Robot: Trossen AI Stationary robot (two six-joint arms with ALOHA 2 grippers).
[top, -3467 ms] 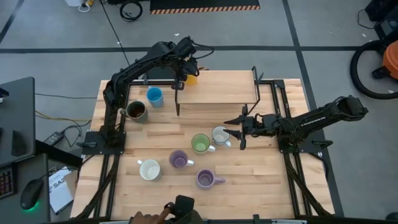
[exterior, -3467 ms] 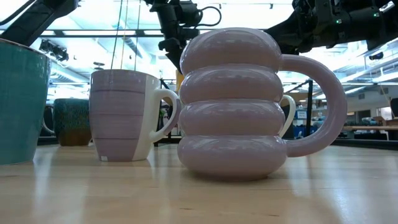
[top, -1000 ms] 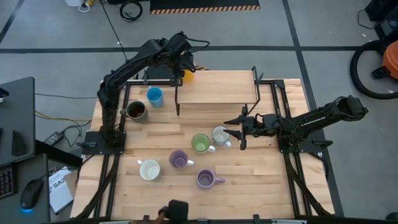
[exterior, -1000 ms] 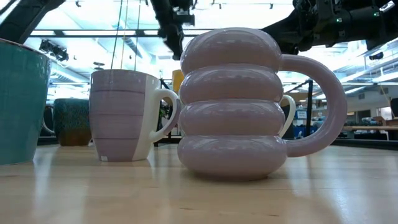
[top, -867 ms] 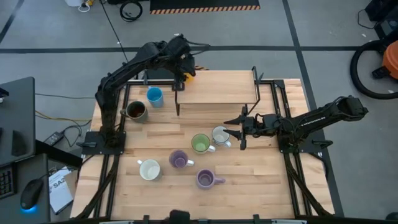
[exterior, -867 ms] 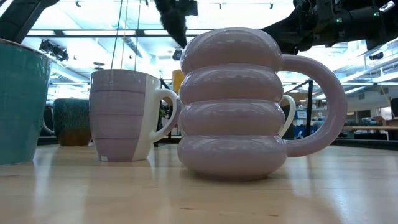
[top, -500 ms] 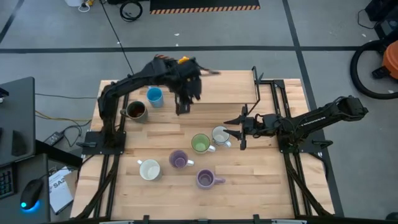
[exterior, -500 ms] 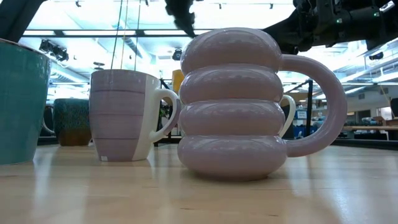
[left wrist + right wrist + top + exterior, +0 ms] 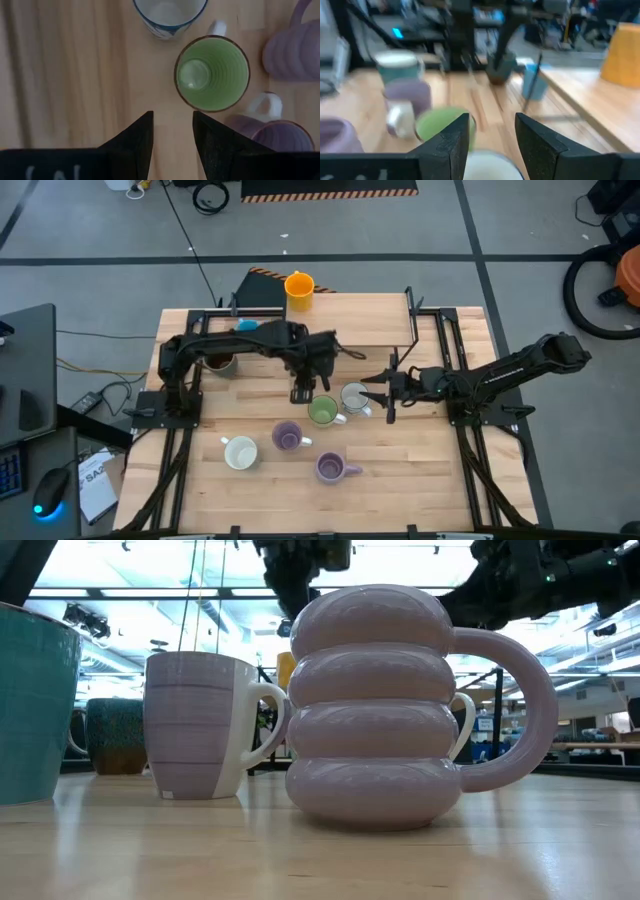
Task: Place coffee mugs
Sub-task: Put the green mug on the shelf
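Green mug (image 9: 322,412) stood on the wooden table (image 9: 430,450) just ahead of the left gripper (image 9: 300,394), whose fingers (image 9: 131,140) were parted with only bare wood showing in the gap between them; in the left wrist view the same mug (image 9: 212,73) lay just beyond the fingertips and a little to one side, upright, mouth up, untouched. White mug (image 9: 354,397) stood just beside the green one, between the left gripper and the right gripper (image 9: 387,398); the right gripper's fingers (image 9: 447,141) were likewise apart and clasped nothing, the white mug's rim (image 9: 490,167) lying directly before them and the green mug (image 9: 440,121) just past it. Two pale purple mugs, one smooth (image 9: 288,436) and one ribbed (image 9: 330,468), sat nearer the table's front edge than either gripper; in the low view the ribbed mug (image 9: 390,705) filled the foreground with the smooth one (image 9: 195,725) beside it. Second white mug (image 9: 240,452) stood well apart from the left gripper, toward the front left. Orange mug (image 9: 298,289) rested on the raised wooden shelf (image 9: 370,320) well behind the left gripper; the dark mug (image 9: 218,361) and the blue mug (image 9: 247,326) were partly hidden beneath the left arm (image 9: 240,340); the green mug's neighbours crowded it on two sides.
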